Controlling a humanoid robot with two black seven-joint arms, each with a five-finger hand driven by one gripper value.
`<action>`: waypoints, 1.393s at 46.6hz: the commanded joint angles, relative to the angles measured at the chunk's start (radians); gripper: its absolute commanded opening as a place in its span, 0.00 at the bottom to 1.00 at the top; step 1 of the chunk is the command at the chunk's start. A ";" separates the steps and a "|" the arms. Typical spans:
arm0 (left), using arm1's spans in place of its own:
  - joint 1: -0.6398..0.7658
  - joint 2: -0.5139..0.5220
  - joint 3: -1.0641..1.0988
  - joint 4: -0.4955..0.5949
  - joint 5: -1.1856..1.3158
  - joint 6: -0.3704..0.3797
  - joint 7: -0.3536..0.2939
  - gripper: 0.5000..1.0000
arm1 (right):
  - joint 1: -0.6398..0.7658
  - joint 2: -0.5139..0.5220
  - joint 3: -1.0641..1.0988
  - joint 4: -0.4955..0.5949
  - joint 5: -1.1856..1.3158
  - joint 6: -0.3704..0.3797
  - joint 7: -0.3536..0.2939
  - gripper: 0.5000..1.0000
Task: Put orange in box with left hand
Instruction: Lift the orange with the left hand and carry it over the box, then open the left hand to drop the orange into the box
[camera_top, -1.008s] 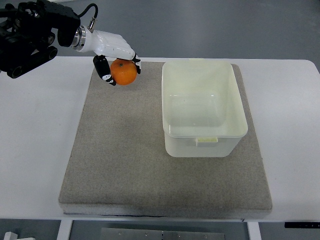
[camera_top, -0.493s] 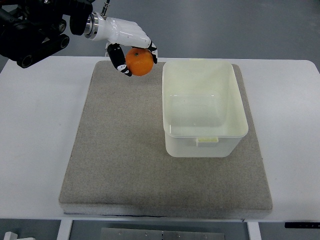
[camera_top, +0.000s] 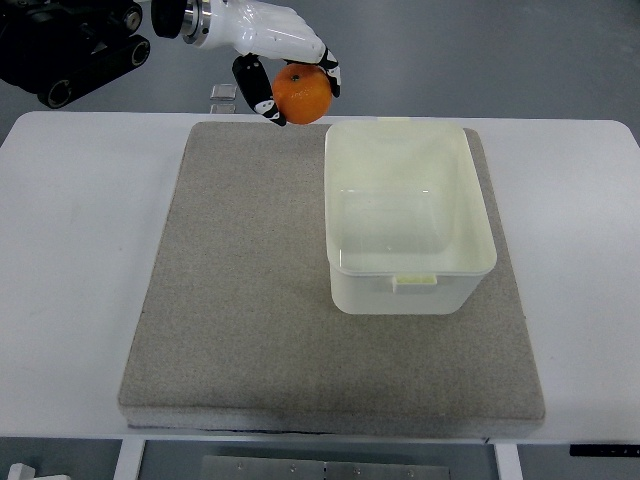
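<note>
- Gripping the orange (camera_top: 302, 94), the left hand (camera_top: 285, 55) curls its fingers around it above the table's far edge.
- Orange hangs in the air just beside the box's far left corner, outside it.
- Pale box (camera_top: 478, 225) sits on the gray mat (camera_top: 235, 300), along its right edge.
- Mat lies on the white table (camera_top: 70, 250).

The left arm (camera_top: 70, 45) is cut off by the top and left edges. The hand (camera_top: 280, 50) covers the orange's (camera_top: 302, 95) upper side (fingertips wrap it). The table (camera_top: 580, 300) runs past both side edges.
</note>
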 joint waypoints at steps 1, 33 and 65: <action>-0.002 -0.033 0.001 -0.001 -0.011 0.002 0.000 0.00 | 0.000 0.000 0.000 0.000 0.001 0.000 0.000 0.89; 0.000 -0.221 0.003 0.001 -0.057 0.024 0.000 0.00 | 0.000 0.000 0.001 0.000 0.000 0.000 0.000 0.89; 0.055 -0.217 -0.081 -0.010 -0.162 0.085 0.000 0.72 | 0.000 0.000 0.001 0.000 0.001 0.000 0.000 0.89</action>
